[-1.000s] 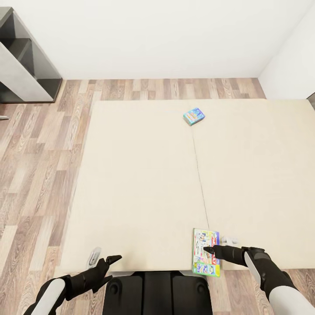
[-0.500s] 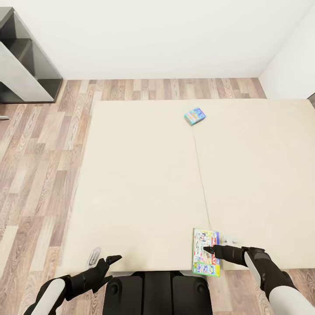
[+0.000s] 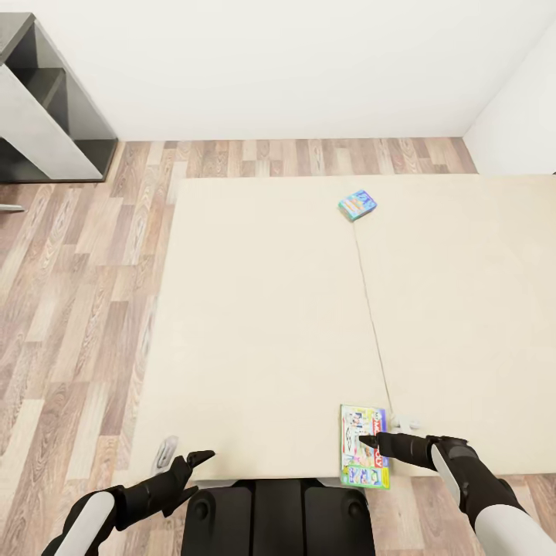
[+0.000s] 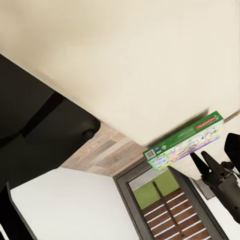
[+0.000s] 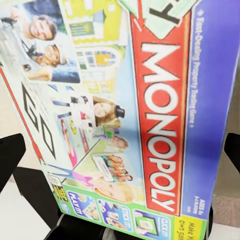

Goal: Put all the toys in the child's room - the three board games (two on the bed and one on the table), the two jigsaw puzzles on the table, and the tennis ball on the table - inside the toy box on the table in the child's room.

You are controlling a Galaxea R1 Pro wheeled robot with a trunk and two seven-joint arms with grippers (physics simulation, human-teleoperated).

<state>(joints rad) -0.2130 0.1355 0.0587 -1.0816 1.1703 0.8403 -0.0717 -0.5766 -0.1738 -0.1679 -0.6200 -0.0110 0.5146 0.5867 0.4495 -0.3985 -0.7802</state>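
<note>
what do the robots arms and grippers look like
Both arms have light grey-white rounded forearm shells that run into black wrist sections. The left gripper and the right gripper are black, each with two slim pointed fingers. No cables or markings are visible.

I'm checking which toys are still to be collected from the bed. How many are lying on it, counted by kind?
Board games: 1, the small blue box near the far edge.
Jigsaw puzzles: 0
Tennis balls: 0
Total: 1 toy on the bed.
</note>
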